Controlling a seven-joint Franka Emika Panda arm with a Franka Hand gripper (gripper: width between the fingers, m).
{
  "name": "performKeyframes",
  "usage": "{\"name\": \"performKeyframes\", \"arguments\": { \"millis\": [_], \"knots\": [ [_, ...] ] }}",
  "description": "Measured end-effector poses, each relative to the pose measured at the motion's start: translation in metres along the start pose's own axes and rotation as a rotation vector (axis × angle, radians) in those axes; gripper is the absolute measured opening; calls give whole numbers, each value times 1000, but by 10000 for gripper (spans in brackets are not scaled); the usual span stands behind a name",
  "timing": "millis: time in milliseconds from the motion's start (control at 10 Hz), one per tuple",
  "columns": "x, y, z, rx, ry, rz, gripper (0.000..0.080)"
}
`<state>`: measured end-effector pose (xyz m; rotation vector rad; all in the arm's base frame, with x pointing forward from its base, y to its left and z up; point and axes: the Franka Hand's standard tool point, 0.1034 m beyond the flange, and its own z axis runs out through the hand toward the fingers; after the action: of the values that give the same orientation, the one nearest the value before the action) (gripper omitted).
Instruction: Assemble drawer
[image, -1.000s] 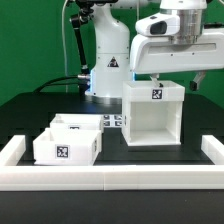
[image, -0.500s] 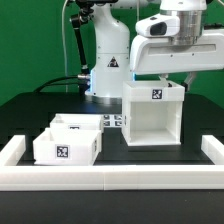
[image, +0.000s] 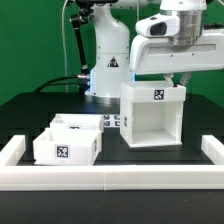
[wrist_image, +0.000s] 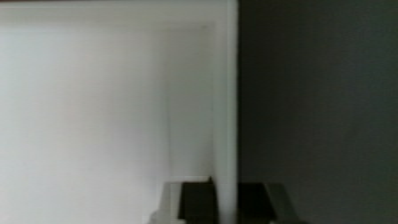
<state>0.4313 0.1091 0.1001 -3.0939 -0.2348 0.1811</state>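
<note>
The drawer's large white hollow box (image: 152, 115) stands upright at the exterior view's centre right, open side toward the camera, with a tag on its top front edge. Two small shallow white trays (image: 65, 148) (image: 78, 124) sit together at the exterior view's left, the front one showing a tag. My gripper (image: 176, 80) is down at the box's top right rear edge. In the wrist view the box's thin wall (wrist_image: 228, 100) runs between my gripper's (wrist_image: 228, 203) dark fingers (wrist_image: 192, 203), which sit against both faces of it. The fingertips are hidden behind the box in the exterior view.
A low white border wall (image: 110, 178) runs along the front and up both sides of the black table. The arm's base (image: 105, 70) stands at the back with cables beside it. The marker board (image: 112, 120) lies between the trays and the box.
My gripper has closed on the box's top right edge. The box has shifted slightly toward the exterior view's left. The trays have not moved.
</note>
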Motion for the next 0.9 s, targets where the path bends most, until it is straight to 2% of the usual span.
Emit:
{"name": "performKeyframes", "arguments": {
  "millis": [400,900],
  "knots": [
    [3,1,0,2,1,1,36],
    [64,15,-8,21,69,6,38]
  ]
}}
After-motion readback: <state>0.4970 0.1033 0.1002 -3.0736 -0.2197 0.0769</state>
